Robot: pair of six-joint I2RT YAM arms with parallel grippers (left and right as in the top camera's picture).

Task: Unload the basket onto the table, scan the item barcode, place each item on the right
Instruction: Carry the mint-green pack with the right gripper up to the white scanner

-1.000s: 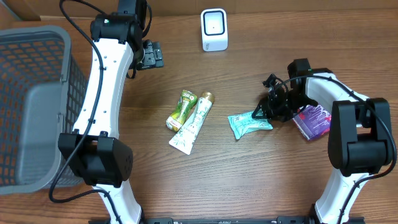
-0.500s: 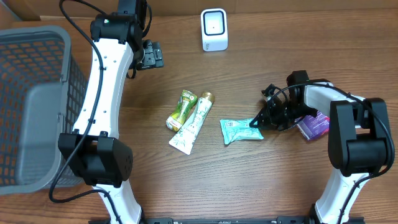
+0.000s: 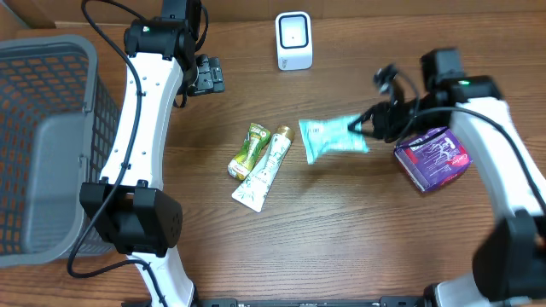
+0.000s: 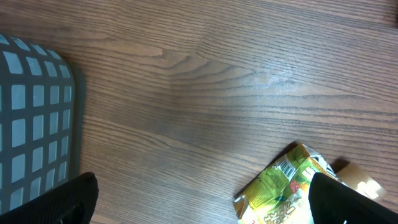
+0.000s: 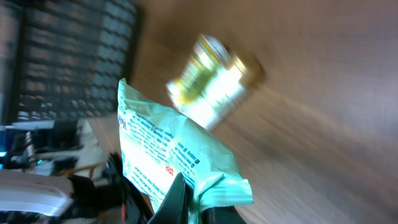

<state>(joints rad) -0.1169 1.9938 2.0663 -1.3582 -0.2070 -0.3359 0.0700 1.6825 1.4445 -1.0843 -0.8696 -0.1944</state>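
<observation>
The right gripper (image 3: 364, 129) is pressed together on one short edge of the mint-green crinkled plastic pouch (image 3: 331, 137) and pinches it. In the overhead view the pouch is a little toward 3 o'clock from the middle of the wooden table (image 3: 341, 239). It stretches from the fingertips toward 9 o'clock. The white box-shaped barcode scanner (image 3: 294, 40) stands at 11 o'clock from the pouch, near the far edge of the table and well apart from it. The right wrist view is blurred. It shows the pouch (image 5: 168, 149) with small print on it, but whether the pouch touches the wood I cannot tell.

The purple rectangular packet (image 3: 433, 159) lies at 3 o'clock from the pouch. Toward 9 o'clock from the pouch lie the green and yellow foil sachet (image 3: 248, 150) and the white tube with a golden cap (image 3: 266, 168), side by side. The grey plastic mesh basket (image 3: 51, 145) stands at the 9 o'clock side of the table.

The left gripper (image 3: 208, 75) is spread wide and holds nothing. It is at 11 o'clock from the sachet, and its own camera sees the sachet (image 4: 286, 186) at the lower right.
</observation>
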